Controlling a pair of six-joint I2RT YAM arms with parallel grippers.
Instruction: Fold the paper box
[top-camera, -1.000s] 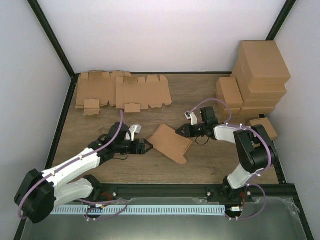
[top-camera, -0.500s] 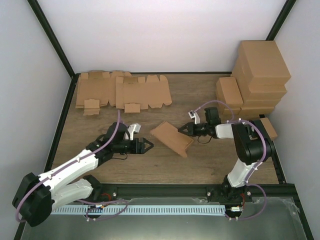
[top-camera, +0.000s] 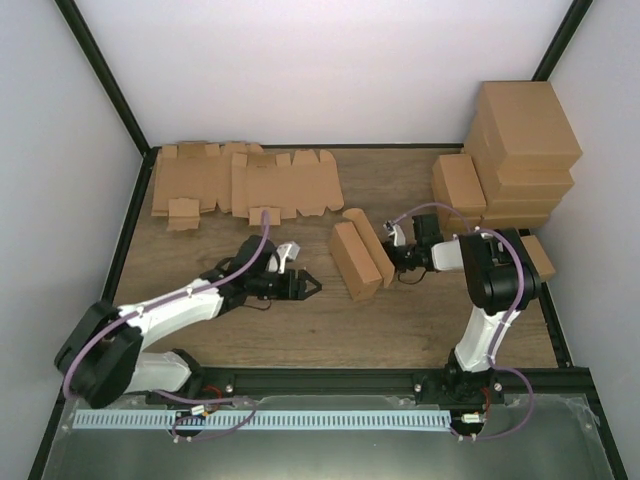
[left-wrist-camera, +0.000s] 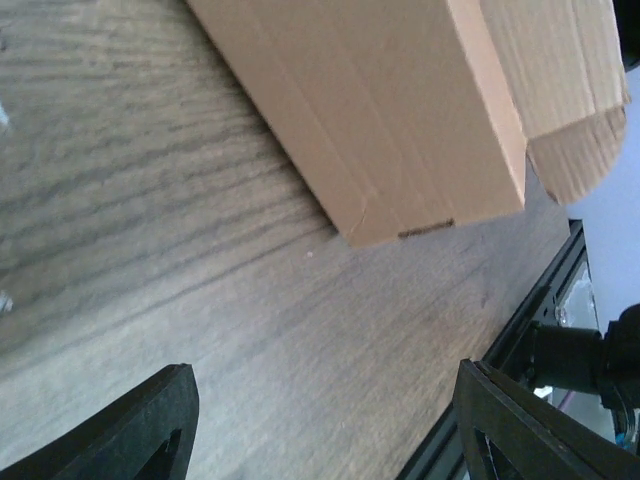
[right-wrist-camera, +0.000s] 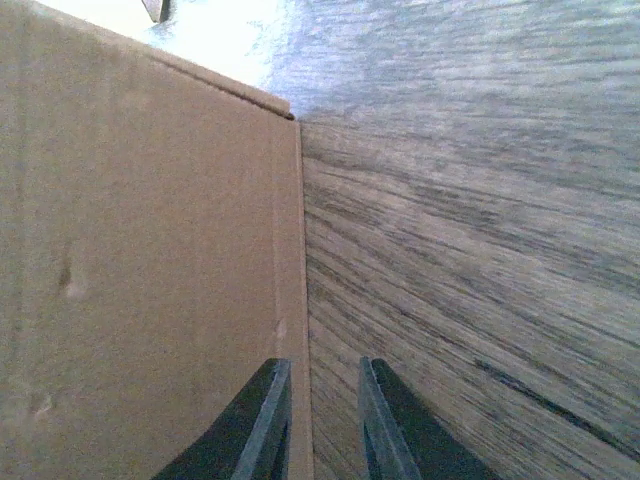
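One paper box (top-camera: 355, 262), apparently part-folded.

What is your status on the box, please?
Left gripper open, clear of box. Right gripper at box edge, grip unclear. Box part-folded. Nothing blocking.

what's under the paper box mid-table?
Only the wood table shows. The paper box rests on it, with its bottom edge touching bare boards in the left wrist view. Anything beneath its base is covered.
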